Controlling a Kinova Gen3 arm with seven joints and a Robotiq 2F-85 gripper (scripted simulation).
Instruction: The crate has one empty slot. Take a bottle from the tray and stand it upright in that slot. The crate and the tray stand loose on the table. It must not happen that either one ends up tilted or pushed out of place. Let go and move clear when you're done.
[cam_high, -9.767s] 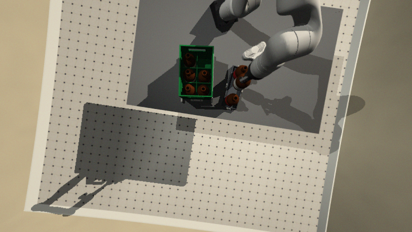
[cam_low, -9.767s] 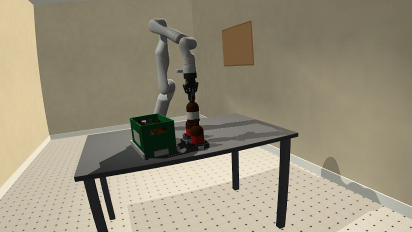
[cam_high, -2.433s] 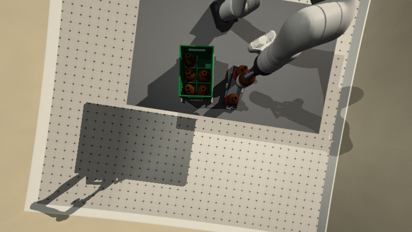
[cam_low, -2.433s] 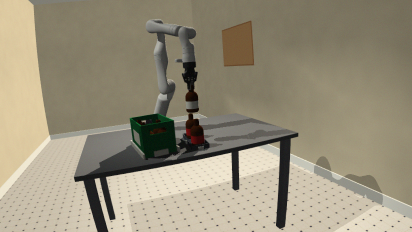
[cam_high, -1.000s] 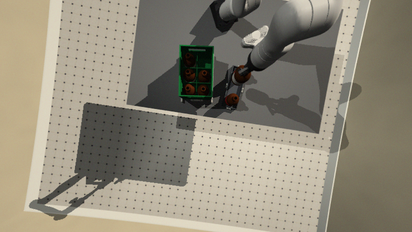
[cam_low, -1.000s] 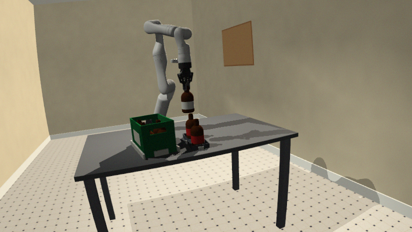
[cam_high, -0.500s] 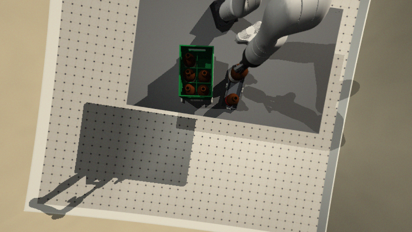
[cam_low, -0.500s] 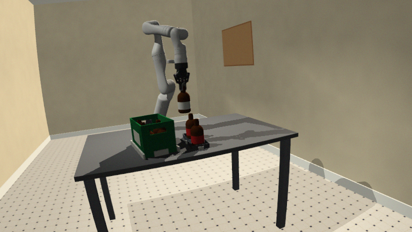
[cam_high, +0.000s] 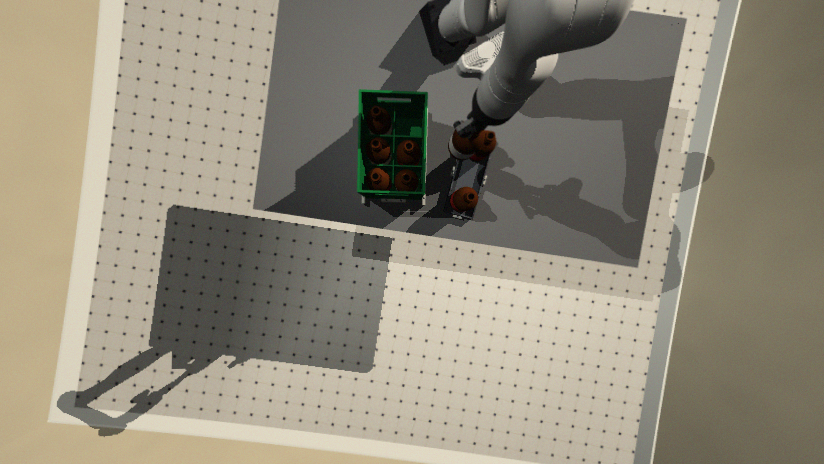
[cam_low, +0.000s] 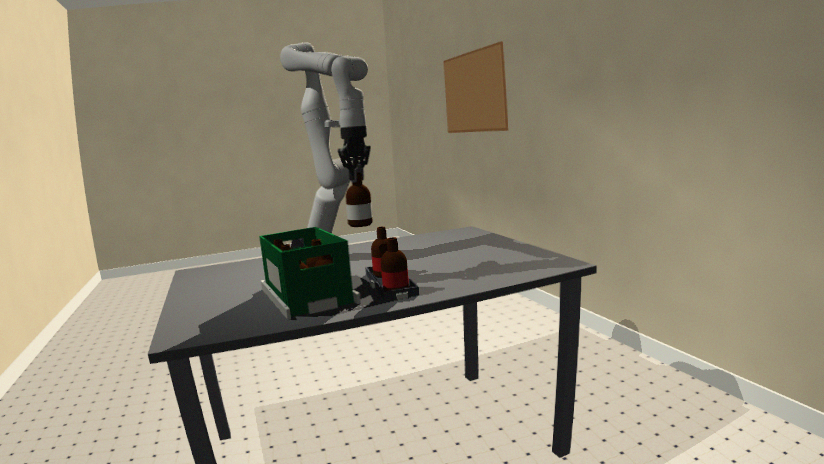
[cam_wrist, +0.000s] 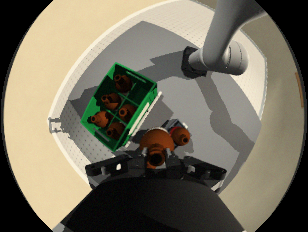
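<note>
Gripper (cam_low: 356, 167) points down, clamping a bottle (cam_low: 358, 205) by its neck above the tray (cam_low: 403, 289)

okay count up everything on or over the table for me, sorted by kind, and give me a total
Bottles in the crate: 5
Bottles on the tray: 2
Bottles in the pincer, held above the table: 1, with a white label
Crates: 1
Trays: 1
Total: 8 bottles, 10 things
</note>
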